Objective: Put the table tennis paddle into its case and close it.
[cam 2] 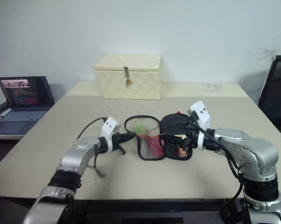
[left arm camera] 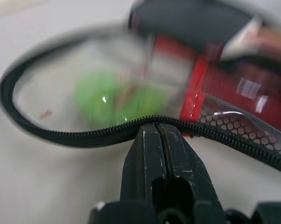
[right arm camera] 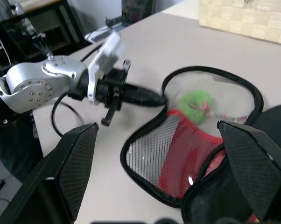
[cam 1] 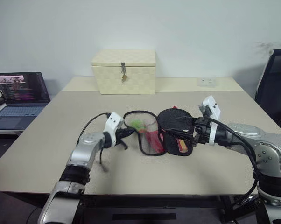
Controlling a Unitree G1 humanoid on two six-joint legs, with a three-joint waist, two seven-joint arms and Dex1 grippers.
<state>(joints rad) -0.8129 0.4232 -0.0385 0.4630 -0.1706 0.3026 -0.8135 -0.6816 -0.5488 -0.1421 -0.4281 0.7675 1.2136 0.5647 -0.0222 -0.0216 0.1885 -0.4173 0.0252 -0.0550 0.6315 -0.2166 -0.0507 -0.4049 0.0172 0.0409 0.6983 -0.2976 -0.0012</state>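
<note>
A black open laptop (cam 1: 23, 93) is seen at the far left, beside the pale beige worktop (cam 1: 61, 140). The left gripper (cam 1: 127, 132) is held level, its black fingers (left arm camera: 159, 158) pressed together on the zipper edge of the case (cam 1: 147, 135), a paddle-shaped soft black fabric pouch. The case lies unzipped near the middle of the worktop, its two halves spread side by side, so its long axis runs left to right. The left flap is shown as a looped black zip border around see-through mesh, with a small green charm (cam 1: 137, 124) and a red panel behind it. In the right half rests the table tennis paddle (cam 1: 175, 122), black rubber face up, its striped handle pointing toward the near edge. The right gripper (cam 1: 195, 130) meets that half, fingers (right arm camera: 75, 158) spread wide. Farther back stands a cream woven box with a metal latch (cam 1: 124, 71).
</note>
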